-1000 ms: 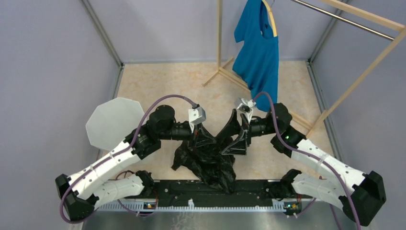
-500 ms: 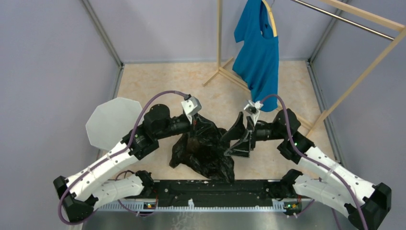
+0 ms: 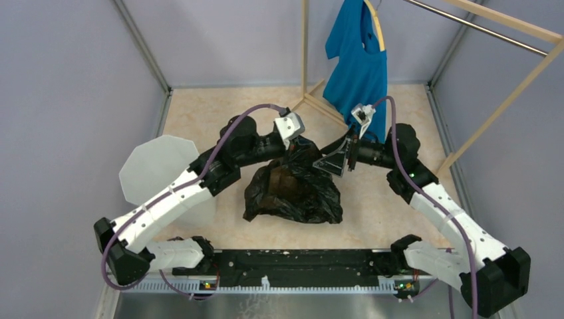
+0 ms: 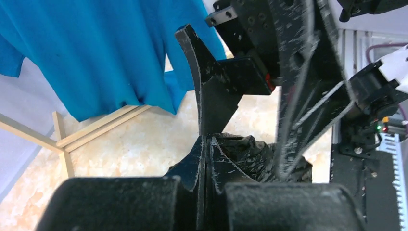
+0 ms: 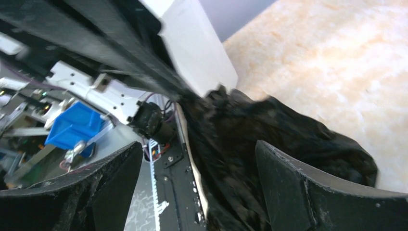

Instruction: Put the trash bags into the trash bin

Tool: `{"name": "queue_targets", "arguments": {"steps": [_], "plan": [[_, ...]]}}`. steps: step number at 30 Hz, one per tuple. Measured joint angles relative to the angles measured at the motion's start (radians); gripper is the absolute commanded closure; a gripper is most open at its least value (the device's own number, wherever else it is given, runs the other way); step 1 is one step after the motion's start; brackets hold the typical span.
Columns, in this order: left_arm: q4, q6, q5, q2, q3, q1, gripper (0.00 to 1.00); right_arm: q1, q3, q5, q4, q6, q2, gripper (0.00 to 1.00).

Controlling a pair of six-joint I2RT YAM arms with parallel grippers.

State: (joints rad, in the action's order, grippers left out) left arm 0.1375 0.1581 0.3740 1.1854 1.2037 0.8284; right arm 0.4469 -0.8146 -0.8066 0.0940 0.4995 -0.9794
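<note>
Lifting step: crinkled glossy black plastic trash bag (image 3: 292, 196) heaped mid-table, apart from the faceted white translucent plastic bin (image 3: 156, 169) at left. Left gripper (image 3: 297, 143) clamped tight on its raised far peak; right gripper (image 3: 336, 159) gapes wide beside it, holding nothing. Long axis roughly left–right, peak pointing away; next probably needs a second pinch, then a carry leftward.

left gripper (image 4: 205, 147) shut on crinkled black trash bag (image 4: 245, 154), blue T-shirt (image 4: 96, 53) hanging behind

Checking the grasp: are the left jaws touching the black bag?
Touching. In the left wrist view the left gripper has its jaws shut on the trash bag, crinkled film bunched at their tips; the top view shows the bag peaked toward it.
</note>
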Motion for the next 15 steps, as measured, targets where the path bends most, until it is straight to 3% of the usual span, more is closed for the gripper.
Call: {"name": "queue_targets", "arguments": {"steps": [8, 15], "plan": [[-0.022, 0.024, 0.294, 0.071, 0.008, -0.230, 1.00, -0.007, 0.003, -0.262, 0.472, 0.235, -0.177, 0.12], [-0.034, 0.011, 0.372, 0.076, 0.008, -0.257, 1.00, -0.004, 0.072, -0.356, 0.939, 0.597, -0.208, 0.19]]}}
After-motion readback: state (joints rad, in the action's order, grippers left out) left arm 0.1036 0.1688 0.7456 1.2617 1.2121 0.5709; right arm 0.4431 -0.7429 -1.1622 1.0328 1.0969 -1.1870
